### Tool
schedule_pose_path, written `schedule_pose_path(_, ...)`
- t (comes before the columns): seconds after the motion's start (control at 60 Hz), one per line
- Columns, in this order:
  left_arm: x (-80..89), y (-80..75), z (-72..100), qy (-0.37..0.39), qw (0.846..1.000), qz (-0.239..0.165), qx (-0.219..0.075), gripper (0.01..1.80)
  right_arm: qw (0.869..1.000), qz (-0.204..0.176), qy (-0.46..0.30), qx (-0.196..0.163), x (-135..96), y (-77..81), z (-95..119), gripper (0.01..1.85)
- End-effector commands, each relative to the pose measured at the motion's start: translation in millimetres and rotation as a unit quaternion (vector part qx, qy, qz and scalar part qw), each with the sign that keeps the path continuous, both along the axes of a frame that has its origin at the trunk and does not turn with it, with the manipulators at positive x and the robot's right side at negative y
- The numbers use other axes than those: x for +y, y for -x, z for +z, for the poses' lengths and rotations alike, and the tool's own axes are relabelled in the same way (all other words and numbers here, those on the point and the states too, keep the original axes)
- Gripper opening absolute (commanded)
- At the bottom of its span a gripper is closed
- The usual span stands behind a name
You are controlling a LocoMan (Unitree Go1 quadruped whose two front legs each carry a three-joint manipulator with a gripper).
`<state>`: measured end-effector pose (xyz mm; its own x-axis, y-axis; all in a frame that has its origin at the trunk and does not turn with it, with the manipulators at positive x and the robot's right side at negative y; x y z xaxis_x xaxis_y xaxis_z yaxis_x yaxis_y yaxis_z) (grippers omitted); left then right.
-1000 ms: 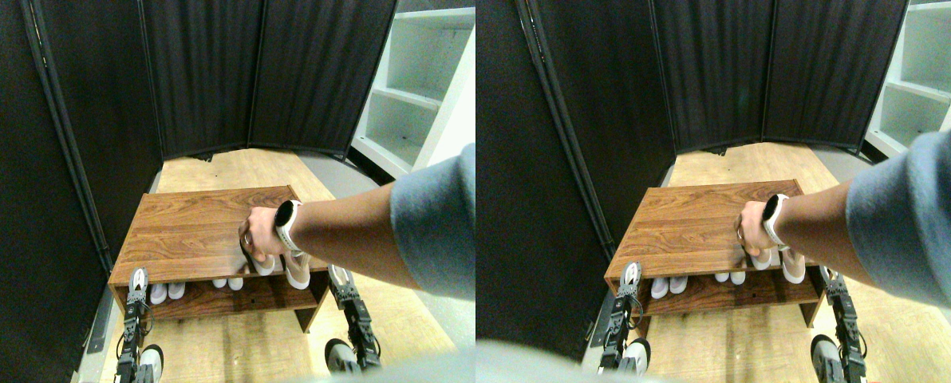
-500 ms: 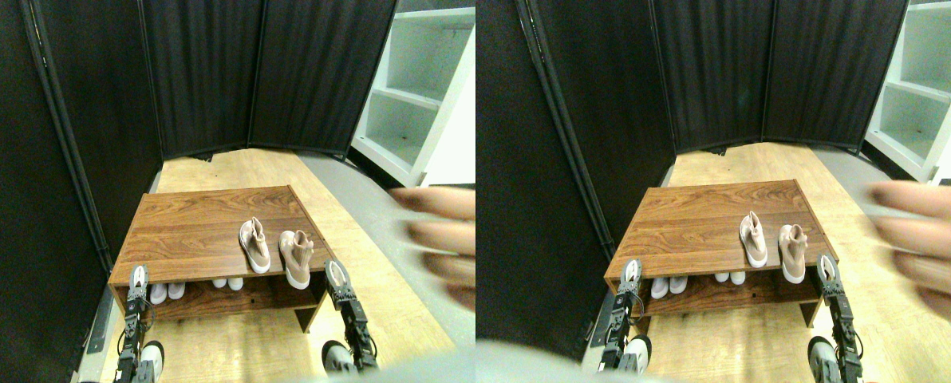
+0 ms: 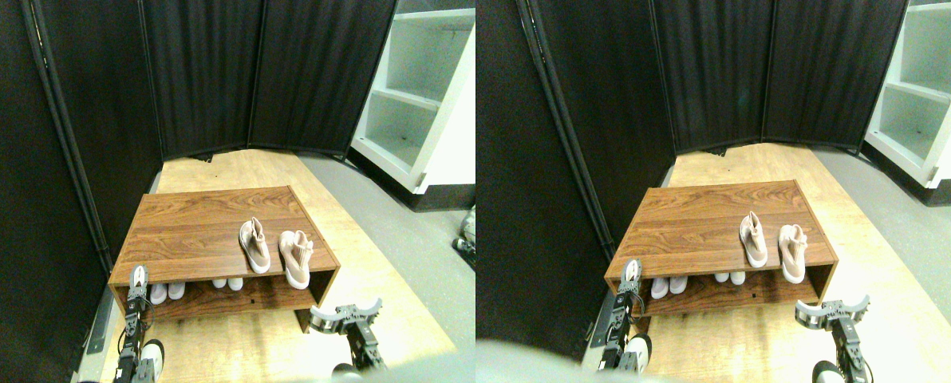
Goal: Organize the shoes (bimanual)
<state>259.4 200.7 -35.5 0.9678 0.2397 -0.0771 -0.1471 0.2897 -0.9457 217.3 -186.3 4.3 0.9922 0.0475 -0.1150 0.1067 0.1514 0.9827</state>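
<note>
My right gripper (image 3: 346,313) hangs low with its jaws spread wide, near the rack's right corner, ready to take a shoe. My left gripper (image 3: 138,277) sits at the rack's (image 3: 196,227) left front edge; I cannot tell its jaws. The pinkish shoes (image 3: 276,254) lie on top, right side; white toes (image 3: 196,287) show on the lower shelf.

The person's arm and hand that covered the pinkish shoes (image 3: 276,254) on the wooden rack (image 3: 196,231) one second ago are gone from your view, leaving the pair exposed on top. Your right gripper (image 3: 346,313) now sits lower and turned sideways, jaws spread wide, below the rack's front right corner.
</note>
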Motion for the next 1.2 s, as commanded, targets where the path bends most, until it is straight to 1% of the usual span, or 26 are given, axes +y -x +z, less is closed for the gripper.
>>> schedule_pose_path(0.017, -2.9, -3.8, 6.3, 0.003, 1.000, -0.003, -0.017, 0.01, 1.000, 0.018, -0.012, -0.016, 8.7, -3.7, 4.6, 1.80)
schedule_pose_path(0.083, -2.0, -4.1, 5.8, 0.004, 1.000, -0.006, -0.019, 0.01, 0.999, 0.030, -0.018, -0.012, 12.8, -8.1, -2.2, 1.80)
schedule_pose_path(0.117, -1.4, -3.5, 6.0, 0.002, 1.000, -0.002, -0.021, 0.01, 0.999, 0.036, -0.024, -0.008, 15.0, -13.4, -8.5, 1.80)
schedule_pose_path(0.167, -0.1, -3.4, 6.0, 0.000, 1.000, -0.006, -0.024, 0.01, 0.999, 0.039, -0.028, -0.002, 18.1, -20.4, -14.9, 1.80)
schedule_pose_path(0.2, 0.1, -3.3, 6.0, -0.001, 1.000, -0.005, -0.024, 0.01, 0.999, 0.040, -0.029, 0.000, 18.6, -22.0, -16.3, 1.80)
schedule_pose_path(0.25, 1.9, -2.6, 5.8, -0.001, 1.000, 0.000, -0.025, 0.01, 0.998, 0.042, -0.038, 0.009, 20.8, -31.7, -25.2, 1.78)
schedule_pose_path(0.283, 2.3, -2.4, 5.8, -0.002, 1.000, 0.000, -0.025, 0.01, 0.998, 0.042, -0.038, 0.009, 21.2, -33.3, -26.8, 1.77)
schedule_pose_path(0.3, 3.8, -1.6, 5.7, -0.003, 1.000, 0.000, -0.024, 0.01, 0.998, 0.043, -0.040, 0.012, 22.5, -39.9, -32.3, 1.77)
schedule_pose_path(0.317, 3.8, -1.6, 5.7, -0.003, 1.000, 0.000, -0.024, 0.01, 0.998, 0.043, -0.040, 0.012, 22.5, -39.9, -32.3, 1.77)
schedule_pose_path(0.333, 4.8, -1.1, 5.6, -0.005, 1.000, 0.001, -0.023, 0.01, 0.998, 0.044, -0.038, 0.014, 22.8, -44.9, -36.0, 1.76)
schedule_pose_path(0.35, 4.8, -1.1, 5.6, -0.005, 1.000, 0.001, -0.023, 0.01, 0.998, 0.044, -0.038, 0.014, 22.8, -44.9, -36.0, 1.76)
schedule_pose_path(0.383, 5.9, -0.2, 5.8, -0.010, 1.000, 0.000, -0.023, 0.01, 0.998, 0.045, -0.039, 0.016, 22.5, -50.9, -40.3, 1.77)
schedule_pose_path(0.417, 7.2, 0.8, 6.0, -0.010, 1.000, 0.002, -0.023, 0.01, 0.998, 0.041, -0.037, 0.023, 21.7, -57.8, -44.3, 1.77)
schedule_pose_path(0.45, 8.8, 1.1, 5.7, -0.014, 1.000, 0.001, -0.025, 0.01, 0.998, 0.039, -0.033, 0.025, 19.7, -64.5, -48.6, 1.72)
schedule_pose_path(0.483, 9.2, 1.1, 5.6, -0.016, 1.000, 0.001, -0.025, 0.01, 0.998, 0.037, -0.031, 0.026, 19.2, -66.0, -49.3, 1.72)
schedule_pose_path(0.517, 9.8, 1.6, 5.7, -0.014, 1.000, 0.005, -0.026, 0.01, 0.999, 0.034, -0.029, 0.029, 17.3, -71.8, -52.0, 1.73)
schedule_pose_path(0.583, 10.7, 1.8, 5.3, -0.018, 0.999, 0.004, -0.028, 0.01, 0.999, 0.030, -0.025, 0.030, 15.0, -78.4, -54.9, 1.70)
schedule_pose_path(0.6, 11.3, 1.8, 4.7, -0.016, 0.999, 0.005, -0.028, 0.01, 0.999, 0.027, -0.020, 0.030, 13.8, -81.4, -55.4, 1.65)
schedule_pose_path(0.75, 12.3, 1.7, 3.3, -0.013, 0.999, 0.009, -0.030, 0.01, 0.999, 0.020, -0.005, 0.037, 7.8, -95.6, -58.5, 1.73)
schedule_pose_path(0.833, 12.1, 0.7, 2.3, -0.013, 0.999, 0.005, -0.032, 0.01, 0.999, -0.003, -0.016, 0.049, 5.1, -106.6, -61.2, 1.72)
schedule_pose_path(0.85, 11.8, 0.4, 2.4, -0.013, 0.999, 0.004, -0.032, 0.01, 0.999, -0.004, -0.006, 0.047, 4.6, -108.9, -62.4, 1.70)
schedule_pose_path(0.967, 11.8, -0.3, 2.3, -0.016, 0.999, 0.006, -0.032, 0.01, 0.999, -0.003, 0.000, 0.046, 3.3, -113.8, -65.7, 1.65)
schedule_pose_path(1.033, 11.7, -0.1, 2.8, -0.017, 0.999, 0.009, -0.032, 0.01, 0.999, 0.001, -0.008, 0.048, 3.5, -112.4, -65.5, 1.69)
schedule_pose_path(1.117, 12.3, 0.1, 2.4, -0.016, 0.999, 0.010, -0.033, 0.01, 0.999, 0.002, -0.012, 0.052, 3.5, -109.0, -65.5, 1.67)
schedule_pose_path(1.133, 13.0, -0.1, 1.9, -0.022, 0.999, 0.008, -0.032, 0.01, 0.998, 0.002, -0.015, 0.059, 3.5, -107.7, -65.3, 1.65)
schedule_pose_path(1.2, 13.2, -0.1, 1.6, -0.018, 0.999, 0.012, -0.032, 0.01, 0.998, 0.003, -0.014, 0.055, 3.5, -107.2, -67.1, 1.69)
